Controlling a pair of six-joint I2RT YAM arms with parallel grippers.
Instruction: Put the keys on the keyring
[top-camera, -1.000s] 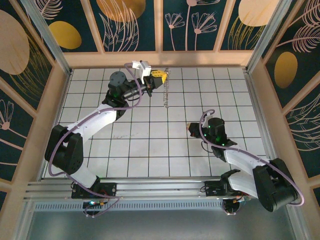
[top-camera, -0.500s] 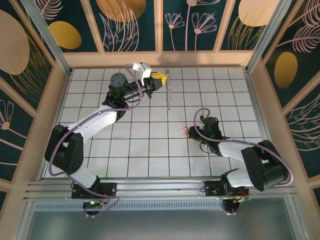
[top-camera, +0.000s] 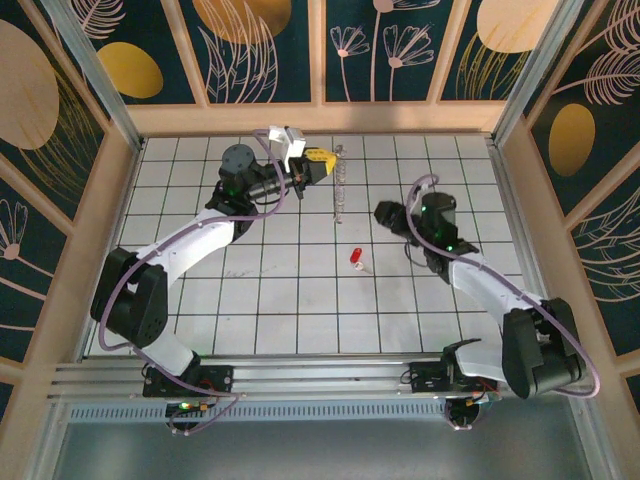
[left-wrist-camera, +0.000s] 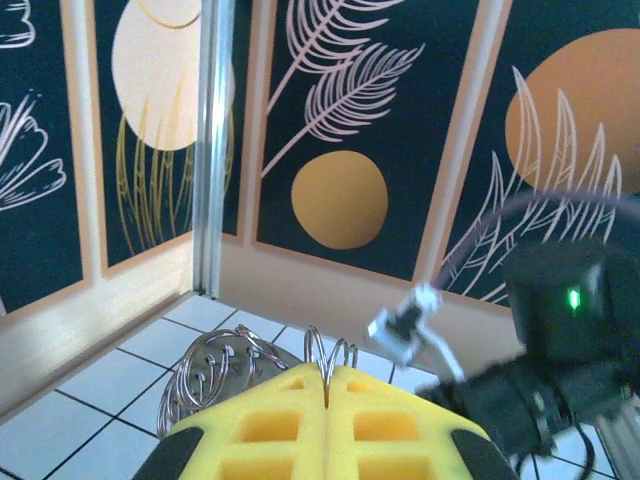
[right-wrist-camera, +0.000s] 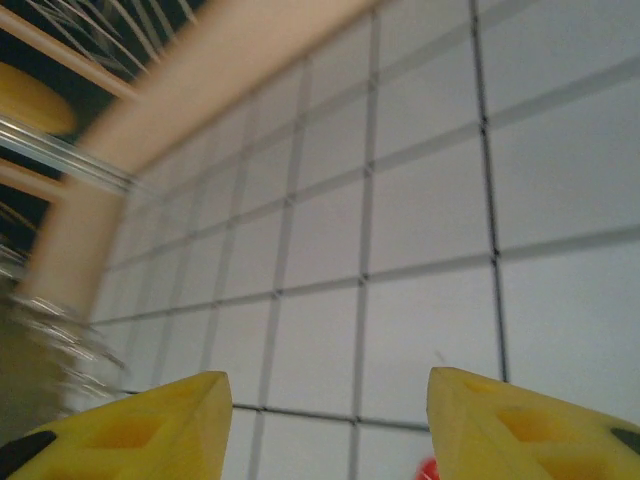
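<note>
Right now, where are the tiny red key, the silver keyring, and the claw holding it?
red-headed key (top-camera: 353, 256): top view, its red head.
keyring (top-camera: 339, 190): top view, middle of the silvery loop.
left gripper (left-wrist-camera: 328, 384): left wrist view, where its yellow fingertips meet.

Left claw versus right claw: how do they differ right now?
1. The left claw is shut, pinching the keyring; the right claw is open and holds nothing.
2. In the top view the left claw sits near the table's far edge; the right claw is nearer the middle, with the key lying loose apart from it.
Both have yellow fingers.
</note>
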